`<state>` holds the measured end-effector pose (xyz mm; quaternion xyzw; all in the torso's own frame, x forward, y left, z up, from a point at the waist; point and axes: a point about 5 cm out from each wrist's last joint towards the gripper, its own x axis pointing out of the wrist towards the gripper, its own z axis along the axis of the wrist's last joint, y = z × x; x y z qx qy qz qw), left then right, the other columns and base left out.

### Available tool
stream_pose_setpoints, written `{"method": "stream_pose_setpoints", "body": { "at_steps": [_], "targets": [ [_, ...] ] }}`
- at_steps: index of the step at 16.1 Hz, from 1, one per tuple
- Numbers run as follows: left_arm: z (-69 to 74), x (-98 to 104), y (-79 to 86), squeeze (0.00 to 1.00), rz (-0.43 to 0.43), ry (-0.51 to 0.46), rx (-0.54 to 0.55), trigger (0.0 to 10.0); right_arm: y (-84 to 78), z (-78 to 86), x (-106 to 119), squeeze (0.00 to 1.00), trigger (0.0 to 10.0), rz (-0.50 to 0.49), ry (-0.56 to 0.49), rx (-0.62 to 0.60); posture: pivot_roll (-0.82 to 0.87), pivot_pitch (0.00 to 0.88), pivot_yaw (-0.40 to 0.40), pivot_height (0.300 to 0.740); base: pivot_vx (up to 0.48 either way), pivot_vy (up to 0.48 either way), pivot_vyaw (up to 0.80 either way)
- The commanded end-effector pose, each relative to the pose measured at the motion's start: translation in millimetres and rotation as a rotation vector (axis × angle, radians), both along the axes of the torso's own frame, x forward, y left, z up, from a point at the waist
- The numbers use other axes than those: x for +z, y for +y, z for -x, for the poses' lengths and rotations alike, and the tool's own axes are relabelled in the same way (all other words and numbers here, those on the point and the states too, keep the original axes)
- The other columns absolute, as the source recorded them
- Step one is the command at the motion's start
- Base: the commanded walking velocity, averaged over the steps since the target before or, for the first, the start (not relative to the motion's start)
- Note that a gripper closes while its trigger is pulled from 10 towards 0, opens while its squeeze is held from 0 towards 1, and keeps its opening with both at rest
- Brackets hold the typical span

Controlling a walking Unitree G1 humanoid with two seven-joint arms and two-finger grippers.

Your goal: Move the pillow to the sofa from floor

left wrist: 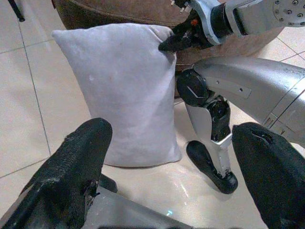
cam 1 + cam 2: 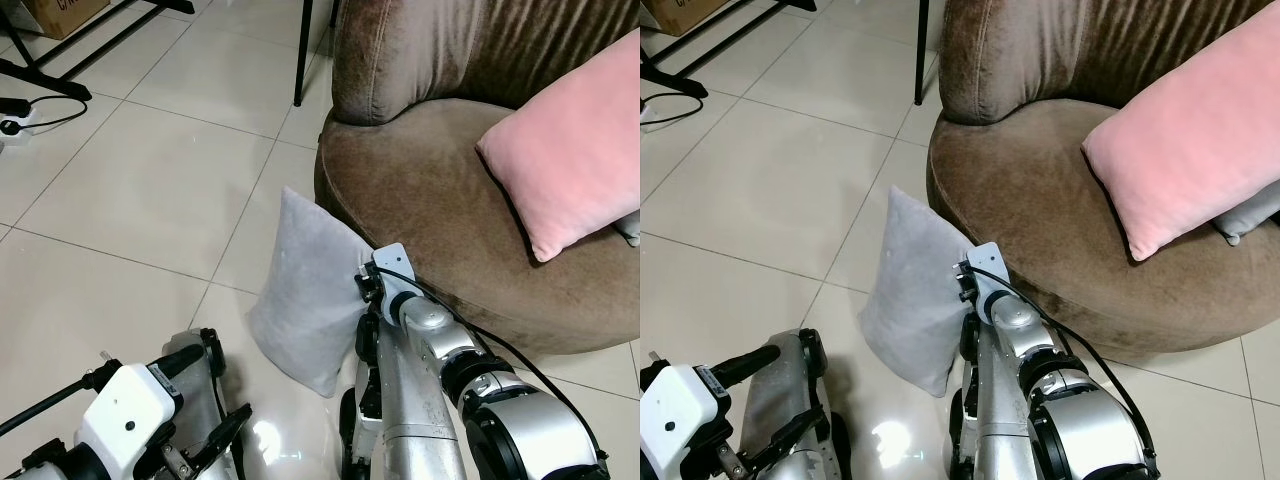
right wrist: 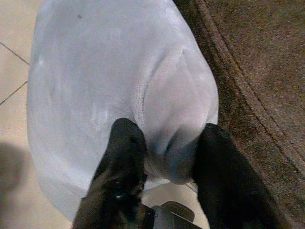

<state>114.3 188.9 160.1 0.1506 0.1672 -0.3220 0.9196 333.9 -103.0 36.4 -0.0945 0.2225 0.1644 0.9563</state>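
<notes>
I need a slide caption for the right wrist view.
Right gripper pinching the grey pillow beside the brown sofa.

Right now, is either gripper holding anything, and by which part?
The right gripper pinches a fold at the edge of the soft light-grey pillow, which stands against the brown sofa. The left gripper is open, holding nothing.
</notes>
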Motion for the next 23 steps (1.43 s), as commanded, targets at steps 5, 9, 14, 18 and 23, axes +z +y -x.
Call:
{"method": "stream_pose_setpoints", "body": {
  "at_steps": [5,9,14,18,23],
  "targets": [
    [-0.2,-2,-5.0,0.0,0.011,0.007,-0.023,10.0,1.9,1.0,-2,0.0,0.0,0.005,0.02,-0.002,0.07,0.177,-0.083,0.477,0.0,0.0,0.0],
    [-2.6,-7,-7.0,0.0,0.027,-0.004,0.019,10.0,6.8,1.0,-2,0.0,0.0,0.004,0.027,0.008,0.08,0.117,-0.08,0.477,0.0,0.0,0.0],
    [-17.9,-17,-9.4,0.0,0.086,-0.07,0.17,10.0,24.2,2.1,3,0.0,0.0,-0.107,-0.003,0.029,0.09,0.0,-0.083,0.477,0.0,0.0,0.0],
    [-51.5,-18,0.6,0.0,0.086,-0.186,0.27,10.0,27.6,4.0,21,0.0,0.0,-0.259,-0.181,0.097,0.07,0.0,-0.091,0.477,0.0,0.0,0.0],
    [-88.6,-14,-6.3,0.0,0.102,-0.278,0.273,10.0,-1.4,15.7,95,0.0,0.0,-0.487,-0.469,-0.024,-0.03,0.0,-0.04,0.477,0.0,0.0,0.0]
  ]
}}
